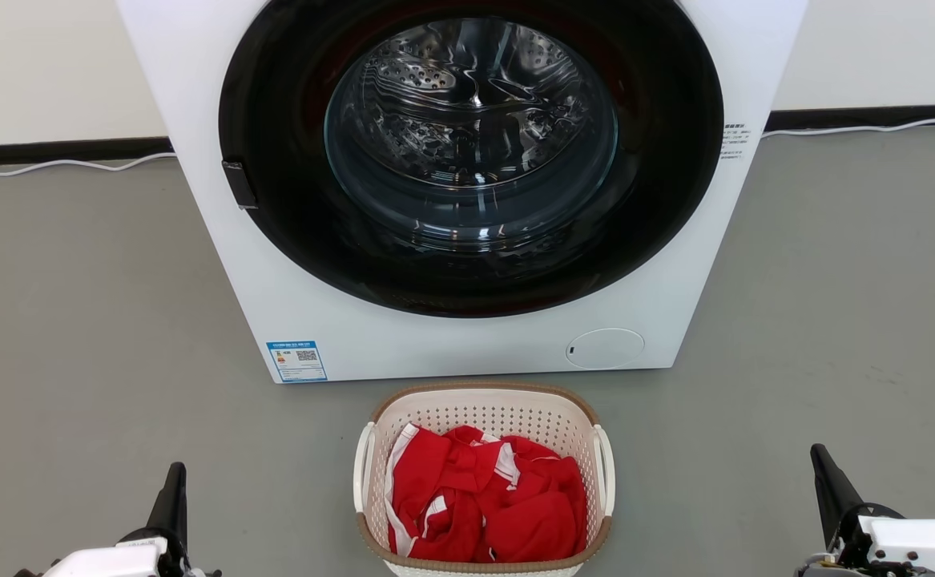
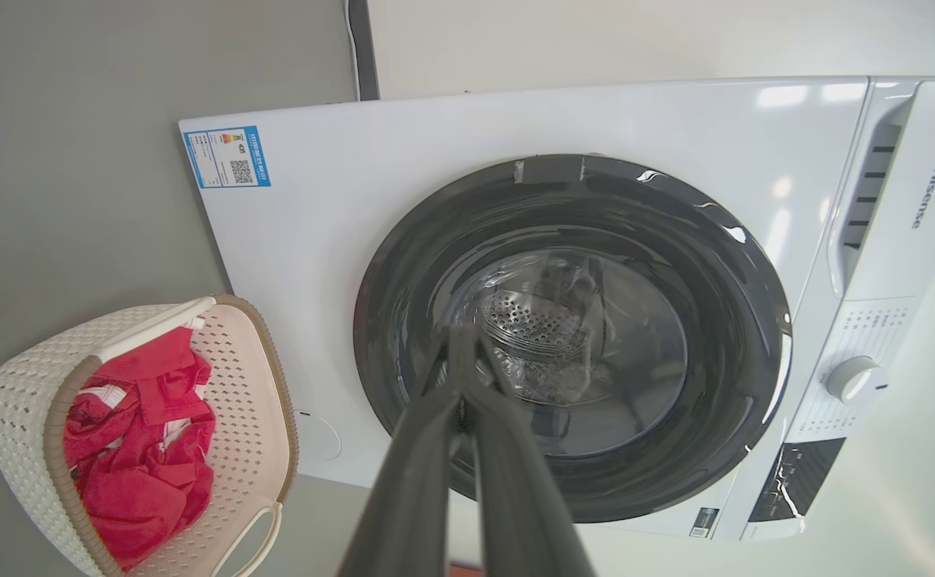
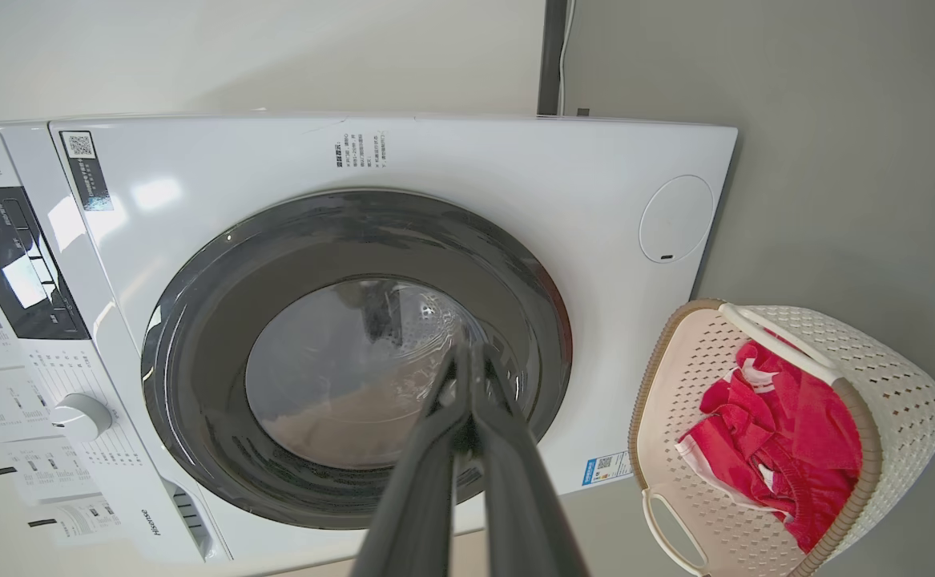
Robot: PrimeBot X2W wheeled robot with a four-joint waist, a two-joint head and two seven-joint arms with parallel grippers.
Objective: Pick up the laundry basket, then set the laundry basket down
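I'm seeing the basket (image 1: 483, 481) sitting on the floor before the washer (image 1: 467, 184), between my left tool (image 1: 172, 501) and right tool (image 1: 829, 489), both clenched empty, flanking its handles.

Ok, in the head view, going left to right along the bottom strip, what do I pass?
left gripper → laundry basket holding red clothes → right gripper. Both grippers are shut and well apart from the basket, which stands on the grey floor in front of the washer.
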